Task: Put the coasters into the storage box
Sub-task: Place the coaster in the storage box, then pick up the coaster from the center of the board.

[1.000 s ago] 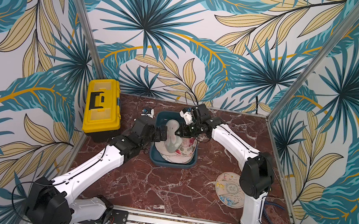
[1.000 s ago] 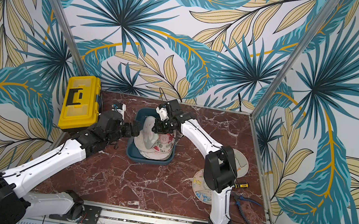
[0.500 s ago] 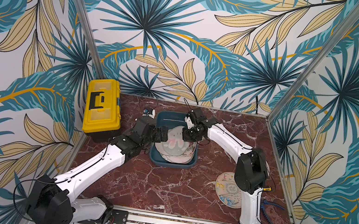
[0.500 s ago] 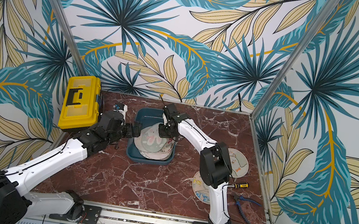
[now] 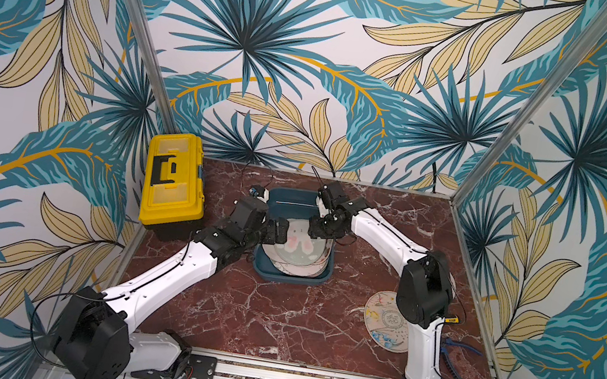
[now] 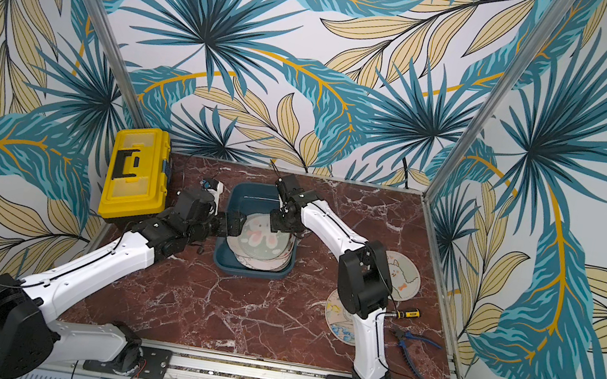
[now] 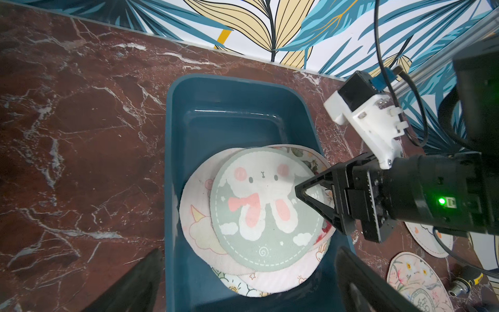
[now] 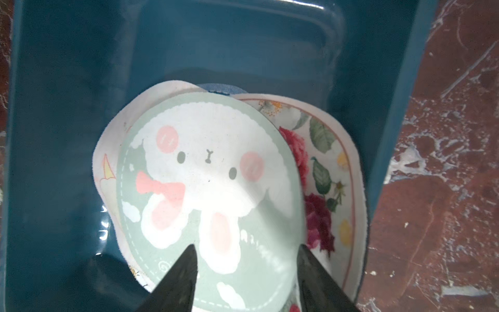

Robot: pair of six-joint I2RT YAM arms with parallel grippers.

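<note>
The dark teal storage box sits mid-table with several coasters stacked in its near half. Topmost is a pale green bunny coaster, lying flat. My right gripper hovers over that coaster's edge, open, nothing between its fingers. My left gripper is wide open at the box's left wall, its fingers astride the box. Two more coasters lie on the table at the right, partly behind the right arm.
A yellow toolbox stands at the back left, close to the left arm. A screwdriver and blue pliers lie near the right wall. The far half of the storage box shows bare floor.
The bunny coaster stood upright in the right gripper; it now lies flat on the stack, and the right gripper has opened. The left arm barely moved.
</note>
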